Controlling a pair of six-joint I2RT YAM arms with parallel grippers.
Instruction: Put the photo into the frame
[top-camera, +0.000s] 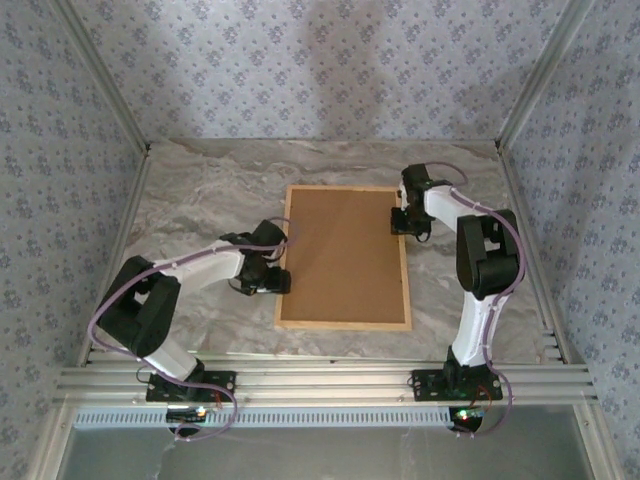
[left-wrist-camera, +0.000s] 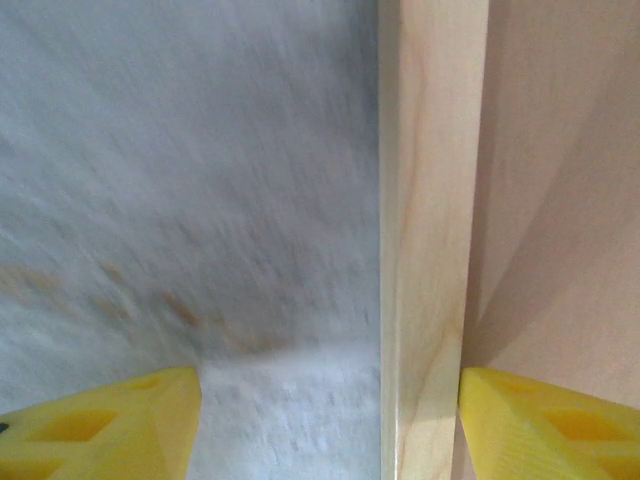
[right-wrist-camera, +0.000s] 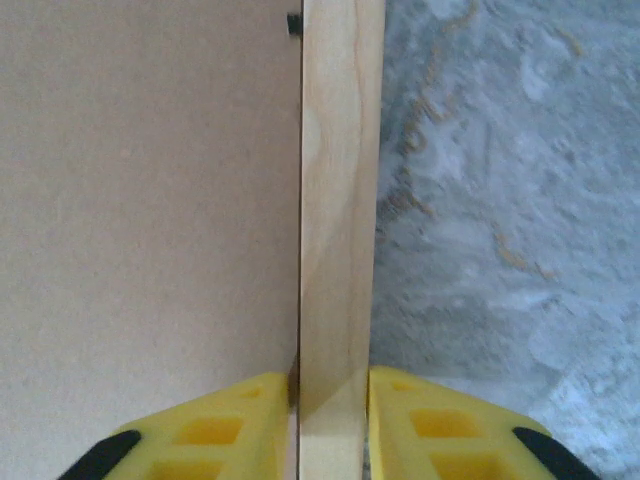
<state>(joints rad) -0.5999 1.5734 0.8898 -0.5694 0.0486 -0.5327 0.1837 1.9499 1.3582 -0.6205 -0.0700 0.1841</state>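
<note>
Starting at the near edge, both arm bases sit bolted to the aluminium rails (top-camera: 320, 380), and the marbled grey surface (top-camera: 200, 190) stretches away from them. The frame (top-camera: 345, 325) lies flat in the middle of it, its long sides running away from the arms, with a plain brown backing board (top-camera: 345, 250) filling its opening. The left end effector (top-camera: 276, 275) is down at the frame's left rail, towards the near end. In its wrist view the yellow fingers (left-wrist-camera: 110, 425) stand well apart astride that rail, one over bare marble and the other over the board, gripping nothing. Farther back, the right end effector (top-camera: 404, 222) meets the right rail near the far corner. Its fingers (right-wrist-camera: 430, 420) hug the pale wood from both sides, with only a thin dark sliver on the board side. Whether they pinch the rail or merely flank it, I cannot tell. Behind everything rise the wallpapered walls (top-camera: 320, 70).
</note>
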